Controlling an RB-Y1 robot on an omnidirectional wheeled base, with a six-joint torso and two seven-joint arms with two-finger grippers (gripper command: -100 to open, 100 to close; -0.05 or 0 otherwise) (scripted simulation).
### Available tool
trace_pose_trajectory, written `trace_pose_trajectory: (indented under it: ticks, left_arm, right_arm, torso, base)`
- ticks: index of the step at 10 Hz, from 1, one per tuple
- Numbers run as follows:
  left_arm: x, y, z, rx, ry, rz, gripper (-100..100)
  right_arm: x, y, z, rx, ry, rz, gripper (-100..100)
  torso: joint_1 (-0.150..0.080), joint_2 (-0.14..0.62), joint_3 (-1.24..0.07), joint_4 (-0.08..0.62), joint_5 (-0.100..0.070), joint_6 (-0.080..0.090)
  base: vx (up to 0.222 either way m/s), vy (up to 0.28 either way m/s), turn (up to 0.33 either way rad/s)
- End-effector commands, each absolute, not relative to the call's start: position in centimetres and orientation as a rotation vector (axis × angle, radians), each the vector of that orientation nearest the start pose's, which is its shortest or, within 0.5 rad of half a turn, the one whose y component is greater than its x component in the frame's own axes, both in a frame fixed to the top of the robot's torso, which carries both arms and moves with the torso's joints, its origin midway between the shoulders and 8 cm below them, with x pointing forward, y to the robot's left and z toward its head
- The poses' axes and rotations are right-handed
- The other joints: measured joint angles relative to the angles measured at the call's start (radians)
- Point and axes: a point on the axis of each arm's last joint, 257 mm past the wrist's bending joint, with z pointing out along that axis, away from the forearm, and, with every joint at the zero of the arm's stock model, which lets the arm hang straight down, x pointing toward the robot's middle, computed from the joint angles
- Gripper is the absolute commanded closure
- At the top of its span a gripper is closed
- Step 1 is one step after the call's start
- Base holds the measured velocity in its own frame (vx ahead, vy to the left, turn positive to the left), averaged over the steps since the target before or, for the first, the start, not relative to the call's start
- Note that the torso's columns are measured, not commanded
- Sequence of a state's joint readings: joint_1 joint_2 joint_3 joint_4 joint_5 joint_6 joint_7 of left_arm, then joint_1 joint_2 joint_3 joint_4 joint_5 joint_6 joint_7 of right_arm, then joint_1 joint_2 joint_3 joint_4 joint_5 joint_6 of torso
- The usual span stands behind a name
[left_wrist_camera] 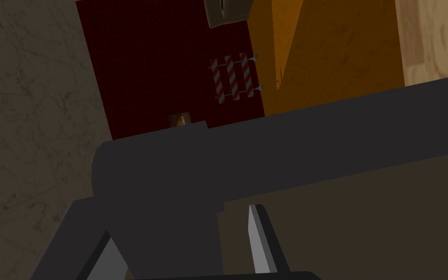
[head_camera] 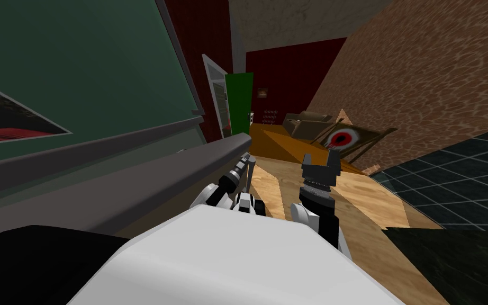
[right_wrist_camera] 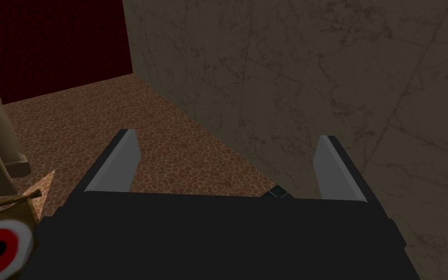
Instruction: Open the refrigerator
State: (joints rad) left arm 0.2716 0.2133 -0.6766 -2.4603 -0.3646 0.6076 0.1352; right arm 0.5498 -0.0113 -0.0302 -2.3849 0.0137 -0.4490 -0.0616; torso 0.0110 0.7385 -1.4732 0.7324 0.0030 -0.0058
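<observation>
The refrigerator (head_camera: pixel 79 69) is seen at the robot's left in the head view as a broad dark green face, very close. A long grey handle (head_camera: pixel 132 164) runs along it, slanting towards the middle of the view, where its rounded end is met by the left gripper (head_camera: pixel 246 159).

In the left wrist view the handle (left_wrist_camera: pixel 291 141) is shown as a thick dark grey bar crossing just ahead of the left gripper (left_wrist_camera: pixel 180 221). The handle's end part is placed between the two fingers (left_wrist_camera: pixel 259 238). The fingers are spread wide to either side of it, and a gap can be made out between one finger and the handle, so no grip is seen.

The right gripper (head_camera: pixel 320 154) is held apart from the refrigerator, to the right of the left one, above the light wooden floor (head_camera: pixel 290 185). Its fingers point away from the robot. In the right wrist view the right gripper (right_wrist_camera: pixel 226 134) is seen fully parted, with nothing between the fingers.

A panel with a red and black ring (head_camera: pixel 341 138) stands on the floor further ahead.
</observation>
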Motion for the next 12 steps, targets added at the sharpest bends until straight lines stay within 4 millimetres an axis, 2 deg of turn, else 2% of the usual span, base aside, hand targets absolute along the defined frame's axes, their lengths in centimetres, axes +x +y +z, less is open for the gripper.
trace_pose_trajectory:
  ticks: [1, 3, 7, 8, 12]
  left_arm:
    - [37.6, 2.1, -8.7, -0.832, 1.576, -1.374, 100]
    - [37.3, 2.4, -8.5, -0.828, 1.582, -1.382, 100]
    - [36.5, 3.1, -7.9, -0.816, 1.604, -1.406, 100]
    - [36.7, 3.0, -8.1, -0.816, 1.603, -1.401, 100]
    - [34.2, 0.6, -8.0, -0.739, 1.669, -1.478, 100]
  right_arm:
    - [32.7, -28.7, 4.6, 0.651, 0.607, 1.306, 0]
    - [32.7, -28.7, 4.6, 0.651, 0.606, 1.306, 0]
    - [32.7, -28.7, 4.6, 0.651, 0.606, 1.307, 0]
    - [32.7, -28.7, 4.6, 0.651, 0.606, 1.306, 0]
    - [32.7, -28.7, 4.6, 0.651, 0.606, 1.306, 0]
  torso:
    - [-0.001, -0.001, 0.000, 0.000, 0.000, 0.002]
    - [-0.011, 0.005, 0.002, 0.003, -0.003, 0.004]
    - [-0.009, 0.002, -0.002, 0.006, -0.002, 0.006]
    - [-0.008, 0.001, -0.003, 0.007, -0.002, 0.004]
    - [-0.009, 0.008, 0.003, 0.007, -0.003, 0.003]
  base:
    - [-0.096, -0.064, -0.217]
    - [-0.167, -0.094, -0.174]
    - [-0.224, -0.124, -0.216]
    - [-0.090, -0.058, -0.046]
    - [-0.228, -0.074, -0.121]
